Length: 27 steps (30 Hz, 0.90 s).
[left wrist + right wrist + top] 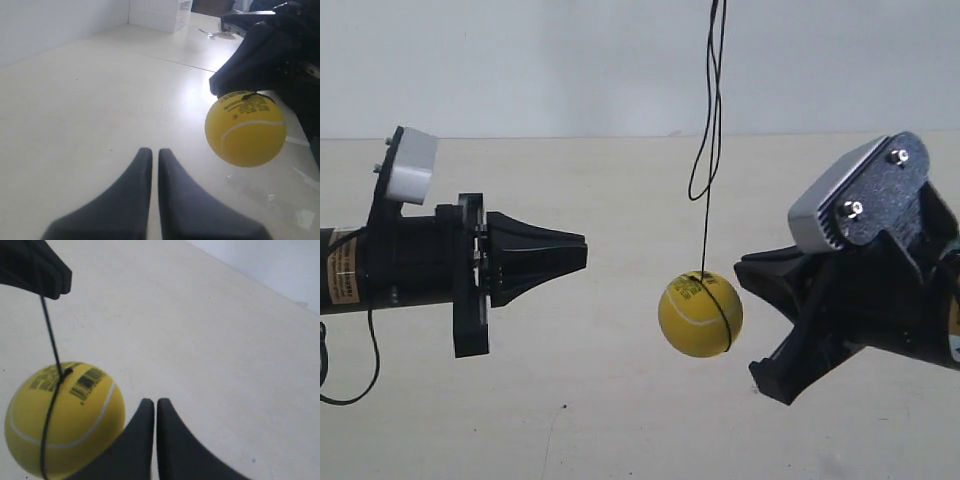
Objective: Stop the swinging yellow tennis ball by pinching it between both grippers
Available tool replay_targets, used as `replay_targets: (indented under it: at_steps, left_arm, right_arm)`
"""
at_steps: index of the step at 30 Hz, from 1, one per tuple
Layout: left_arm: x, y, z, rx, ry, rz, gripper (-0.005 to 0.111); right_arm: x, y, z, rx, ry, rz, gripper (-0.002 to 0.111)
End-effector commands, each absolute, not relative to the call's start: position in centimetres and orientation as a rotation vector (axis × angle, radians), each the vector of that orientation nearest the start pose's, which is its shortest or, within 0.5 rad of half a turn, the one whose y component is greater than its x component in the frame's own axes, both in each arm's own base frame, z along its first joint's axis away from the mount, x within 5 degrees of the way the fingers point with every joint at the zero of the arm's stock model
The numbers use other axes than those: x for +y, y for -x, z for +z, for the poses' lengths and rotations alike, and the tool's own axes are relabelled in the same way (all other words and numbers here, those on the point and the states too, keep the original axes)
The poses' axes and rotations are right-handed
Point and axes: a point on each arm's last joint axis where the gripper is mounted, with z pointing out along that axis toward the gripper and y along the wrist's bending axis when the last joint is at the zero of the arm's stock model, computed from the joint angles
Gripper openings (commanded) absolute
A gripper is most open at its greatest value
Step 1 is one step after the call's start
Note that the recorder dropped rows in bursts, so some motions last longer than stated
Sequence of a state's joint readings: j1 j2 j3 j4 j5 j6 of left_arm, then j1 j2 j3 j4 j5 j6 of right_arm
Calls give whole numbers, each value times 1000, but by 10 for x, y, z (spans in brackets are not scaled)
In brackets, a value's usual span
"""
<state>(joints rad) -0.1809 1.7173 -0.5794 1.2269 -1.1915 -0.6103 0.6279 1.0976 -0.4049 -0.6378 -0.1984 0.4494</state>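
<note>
The yellow tennis ball (pixel 701 314) hangs on a thin black string (pixel 708 150) above the pale table. The arm at the exterior view's left ends in my left gripper (pixel 582 252), shut and pointing at the ball from a clear gap away. In the left wrist view that gripper (pixel 151 151) is empty, with the ball (pixel 245 129) off to one side ahead. My right gripper (pixel 745 272), at the exterior view's right, is shut too. In the right wrist view one finger of it (pixel 152 401) lies right against the ball (pixel 65 420); I cannot tell if they touch.
The cream table (pixel 620 420) spreads under both arms, with a white wall (pixel 520 60) behind. A black cable (pixel 350 390) loops below the left arm. White boxes (pixel 160 12) stand at the table's far end in the left wrist view.
</note>
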Motion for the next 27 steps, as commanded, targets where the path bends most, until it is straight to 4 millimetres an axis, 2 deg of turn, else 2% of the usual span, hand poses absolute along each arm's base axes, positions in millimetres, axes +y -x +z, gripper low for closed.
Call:
replay_targets:
  at_steps: [1, 5, 11, 27]
  left_arm:
    - [-120, -239, 186, 1587, -979, -899, 5]
    - [-116, -226, 198, 1547, -960, -863, 5]
    - [-115, -221, 197, 1547, -958, -859, 5]
    - [-115, -219, 195, 1553, -958, -862, 5]
  right_arm:
    - [117, -152, 247, 1800, 817, 362, 0]
    - [108, -142, 259, 1759, 774, 357, 0]
    - [109, -134, 246, 1724, 798, 421, 0]
    - [112, -137, 241, 1745, 811, 425, 0]
